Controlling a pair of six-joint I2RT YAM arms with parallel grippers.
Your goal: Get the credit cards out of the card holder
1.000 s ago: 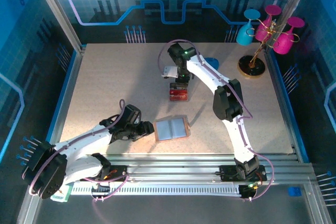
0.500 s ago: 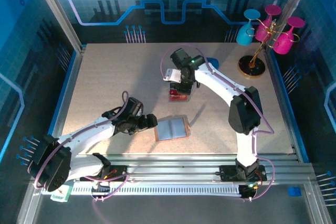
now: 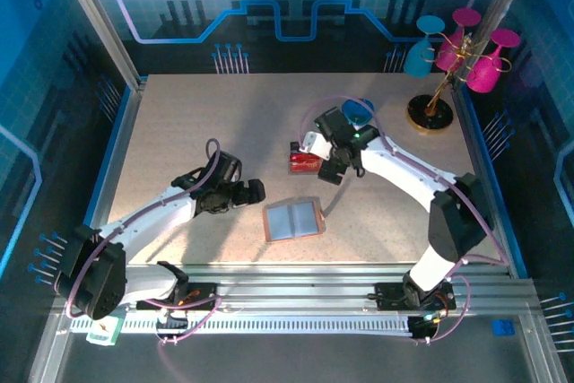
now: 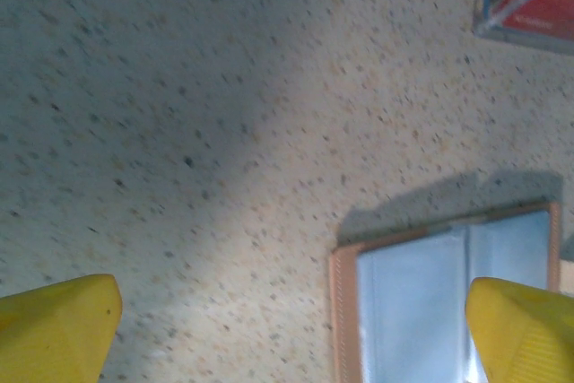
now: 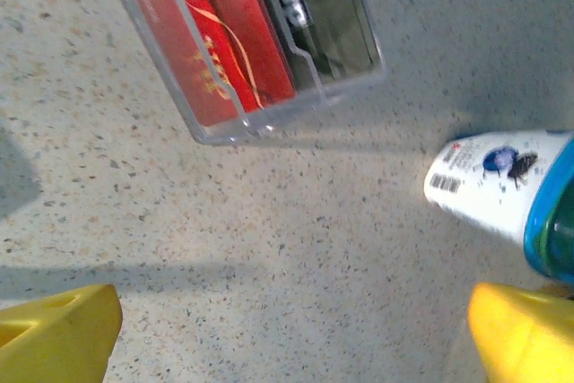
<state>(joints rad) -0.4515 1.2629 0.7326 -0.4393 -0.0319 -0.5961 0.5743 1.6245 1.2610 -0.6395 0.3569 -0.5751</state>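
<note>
Both pincers have shifted and spread: left pincer (image 3: 254,191), released, hovers just left of the card holder (image 3: 292,220), which lies open near the near edge of the table (image 3: 179,123); right pincer (image 3: 334,170), released, hangs beside a clear box (image 3: 305,161) holding red and dark credit cards (image 5: 224,24); blue cup (image 3: 359,111) behind.

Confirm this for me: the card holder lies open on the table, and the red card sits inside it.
Not quite. The card holder does lie open on the table, but the red card sits inside the clear plastic box, not inside the holder. The right wrist view shows this plainly.
</note>
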